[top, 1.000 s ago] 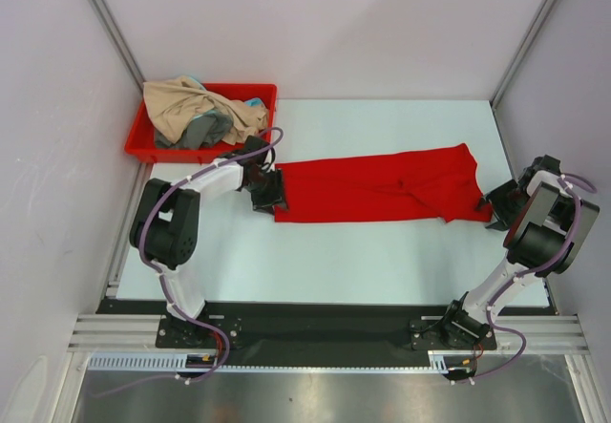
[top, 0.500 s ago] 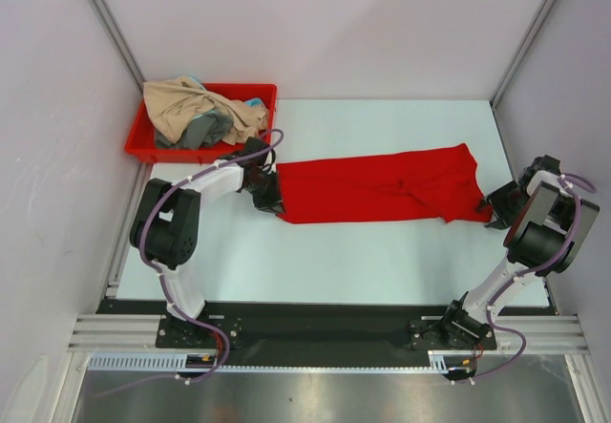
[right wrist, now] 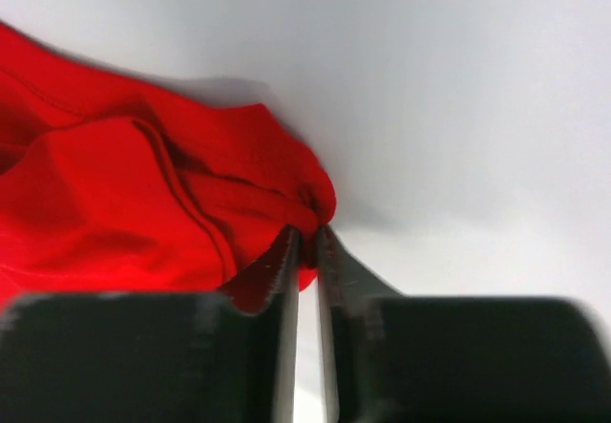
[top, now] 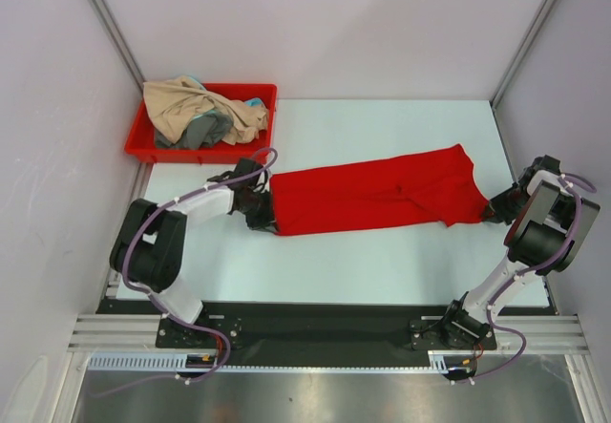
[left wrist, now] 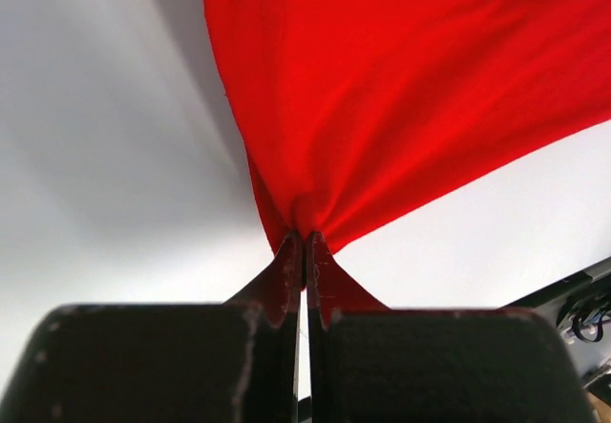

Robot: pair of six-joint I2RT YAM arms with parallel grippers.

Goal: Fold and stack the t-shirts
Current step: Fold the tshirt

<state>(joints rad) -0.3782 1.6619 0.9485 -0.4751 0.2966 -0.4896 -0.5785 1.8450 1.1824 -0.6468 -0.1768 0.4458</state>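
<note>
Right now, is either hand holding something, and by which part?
Both hold the plain red cloth t-shirt: left hand pinches its left end, right hand its right end.

A plain, bright red cloth t-shirt (top: 377, 194) with no print lies across the pale, faintly bluish-white bench (top: 382, 261). In the rigid red plastic tray (top: 136, 140) sits a heap of soft shirts: beige-tan (top: 186, 103) on top, grey (top: 200, 133) below, a sliver of light blue (top: 252, 103) at the edge. The arms are white and black, with purple cables. Both black claws, left (left wrist: 305, 251) and right (right wrist: 307, 242), show worn, pale-scuffed edges.
</note>
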